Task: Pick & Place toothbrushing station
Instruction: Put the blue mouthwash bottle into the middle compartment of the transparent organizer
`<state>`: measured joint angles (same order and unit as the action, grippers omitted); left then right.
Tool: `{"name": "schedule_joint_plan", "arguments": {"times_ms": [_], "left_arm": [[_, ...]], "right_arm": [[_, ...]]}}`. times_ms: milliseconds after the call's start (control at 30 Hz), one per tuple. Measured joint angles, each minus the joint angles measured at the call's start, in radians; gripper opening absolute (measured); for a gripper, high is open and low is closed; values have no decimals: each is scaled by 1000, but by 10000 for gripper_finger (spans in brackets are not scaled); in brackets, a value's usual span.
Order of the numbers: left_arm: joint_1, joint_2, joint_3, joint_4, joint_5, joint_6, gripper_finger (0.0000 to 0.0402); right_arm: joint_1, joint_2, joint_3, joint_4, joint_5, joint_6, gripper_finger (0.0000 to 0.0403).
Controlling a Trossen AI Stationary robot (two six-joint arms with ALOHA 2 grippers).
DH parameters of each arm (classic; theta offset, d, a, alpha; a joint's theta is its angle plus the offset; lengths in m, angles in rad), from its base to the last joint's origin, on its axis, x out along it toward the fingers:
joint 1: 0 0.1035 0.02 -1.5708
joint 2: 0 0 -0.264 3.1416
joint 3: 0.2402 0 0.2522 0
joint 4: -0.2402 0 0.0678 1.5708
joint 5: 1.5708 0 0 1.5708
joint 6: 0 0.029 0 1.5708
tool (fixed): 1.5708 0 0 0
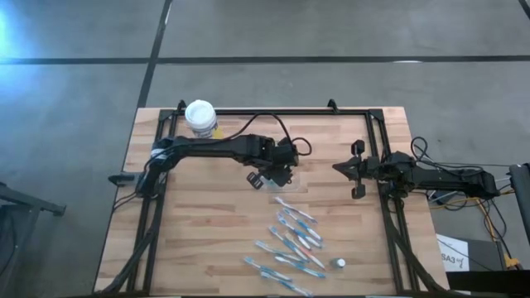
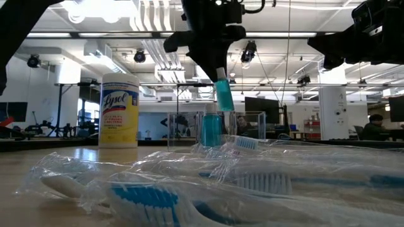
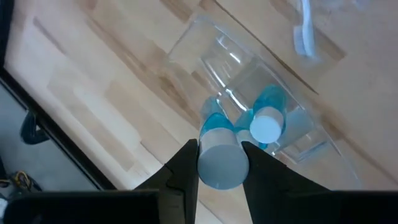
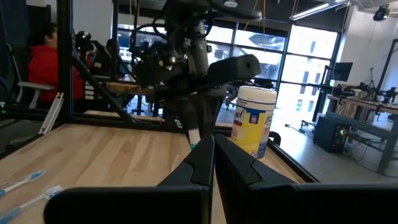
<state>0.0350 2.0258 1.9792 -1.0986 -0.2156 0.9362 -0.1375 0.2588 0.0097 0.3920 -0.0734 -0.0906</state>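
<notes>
Tube (image 3: 219,163) between left fingers (image 3: 180,177), its lower end in plain view

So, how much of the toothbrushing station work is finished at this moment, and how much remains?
Done: one blue tube already stands in the clear container. In hand: the left gripper holds a second white-capped blue tube just above that container. Left: the wrapped toothbrushes and one small tube lie on the table. The right gripper waits shut, holding nothing.
</notes>
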Motion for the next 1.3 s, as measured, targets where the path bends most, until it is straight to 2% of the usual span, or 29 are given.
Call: {"name": "schedule_joint_plan", "arguments": {"times_ms": [200, 833, 1033, 1300], "left_arm": [[7, -2, -35, 41, -2, 43, 98], [9, 2, -38, 11, -4, 152, 98], [10, 1, -52, 22, -6, 320, 98], [21, 0, -84, 55, 8, 364, 98]], "right_arm": [[0, 0, 0, 0, 2, 0, 8], [-1, -1, 0, 0, 7, -26, 8], [-1, 0, 0, 0, 7, -26, 8], [-1, 0, 0, 0, 8, -33, 8]]}}
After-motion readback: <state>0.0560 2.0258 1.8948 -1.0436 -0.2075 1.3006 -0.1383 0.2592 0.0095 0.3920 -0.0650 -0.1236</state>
